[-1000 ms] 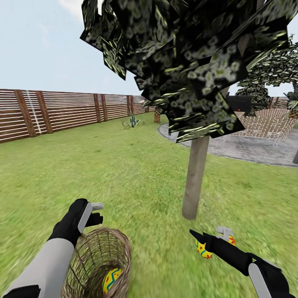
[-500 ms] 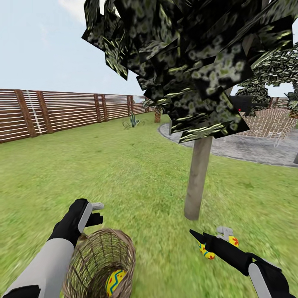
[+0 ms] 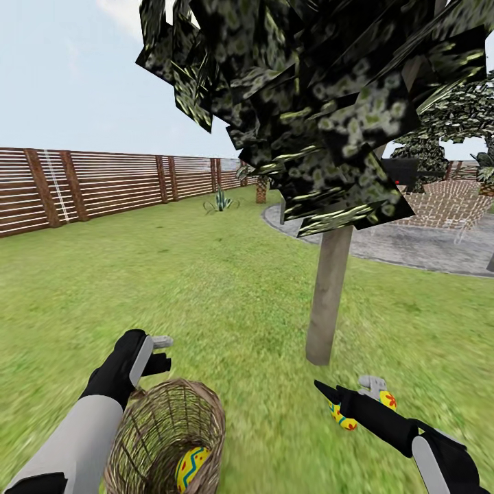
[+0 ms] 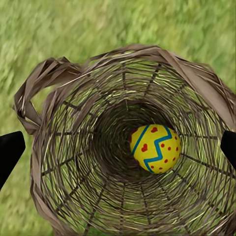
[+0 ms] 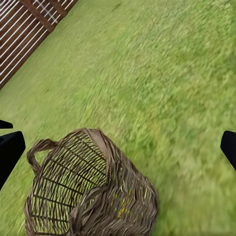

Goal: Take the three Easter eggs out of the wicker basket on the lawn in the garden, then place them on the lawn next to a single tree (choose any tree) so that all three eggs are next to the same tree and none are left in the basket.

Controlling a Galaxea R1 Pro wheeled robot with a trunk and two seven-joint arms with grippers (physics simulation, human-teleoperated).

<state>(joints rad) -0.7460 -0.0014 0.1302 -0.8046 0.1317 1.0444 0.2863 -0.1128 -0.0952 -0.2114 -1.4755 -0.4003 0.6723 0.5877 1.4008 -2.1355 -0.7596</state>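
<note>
The basket (image 3: 168, 439) is standing upright on the lawn (image 3: 206, 295) near the head view's lower left, mouth facing up. One egg (image 3: 191, 468) is resting inside it. The left wrist view is looking straight into the basket (image 4: 123, 142) and showing that egg (image 4: 155, 148) deep at the bottom, with red hearts and a blue zigzag, detail the head view is blurring. The left gripper (image 3: 159, 351) is hovering just beyond the basket rim, fingers spread wide, gripping nothing.

Two eggs are lying on the grass near the tree (image 3: 328, 295): one (image 3: 341, 416) at the right arm's near side, another (image 3: 386, 399) beyond it. The right gripper (image 3: 346, 392) is hanging over them; its black fingertips are sitting at opposite edges of the right wrist view, so it is probably spread wide and empty. That view is also showing the basket (image 5: 91, 189) from outside and the fence (image 5: 29, 34).

Compared with half a second ago, nothing is shifting noticeably; arms, basket and eggs are matching their earlier places.
</note>
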